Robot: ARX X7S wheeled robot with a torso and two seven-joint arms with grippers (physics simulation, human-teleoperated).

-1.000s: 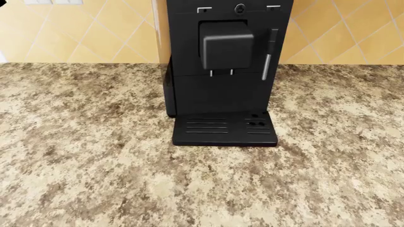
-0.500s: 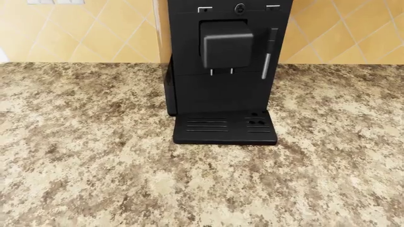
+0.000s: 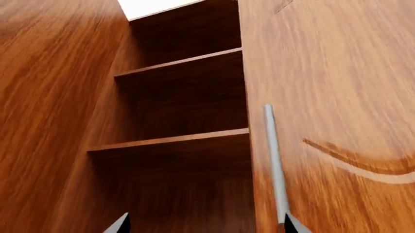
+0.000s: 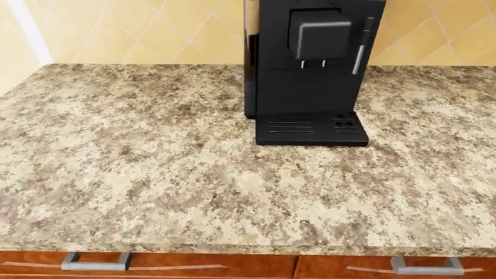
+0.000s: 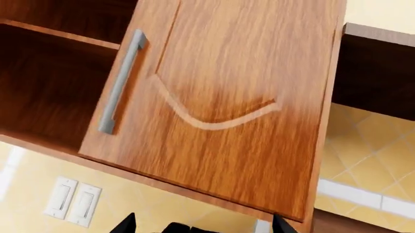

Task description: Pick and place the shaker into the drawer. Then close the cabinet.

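Head view: speckled granite worktop [image 4: 155,168] of the cabinet [image 4: 209,266], seen from above and in front. Black coffee machine [image 4: 314,64] stands at the rear, right of centre, against the yellow tiled wall [image 4: 147,29]; its drip tray [image 4: 310,131] projects fwd. Along the lower edge, two reddish-brown fronts w/ silver bar handles, one at left [image 4: 94,261], one at right [image 4: 428,266]. Neither arm nor claw appears here. The shaker is not visible in any view, so its position rel. to either claw cannot be given. No drawer is seen pulled out; the fronts under the worktop look flush.

Left wrist view: left claw [image 3: 204,224] shown only as two dark fingertips [image 3: 120,225], well apart, nothing between them, i.e. spread wide and empty. Beyond: an open cupboard w/ two bare wooden shelves [image 3: 168,141]; beside it a door [image 3: 331,97] w/ vertical silver handle [image 3: 275,162] and a curved groove.

Right wrist view: right claw [image 5: 202,224] likewise two dark fingertips [image 5: 126,224] apart, holding nothing; a dark shape lies between them at the frame edge, identity unclear. Beyond: a wall cupboard door [image 5: 240,97] standing ajar, w/ bar handle [image 5: 120,82] and curved groove; dark interior behind it; tiled wall and a white double switch plate [image 5: 73,201] nearby.
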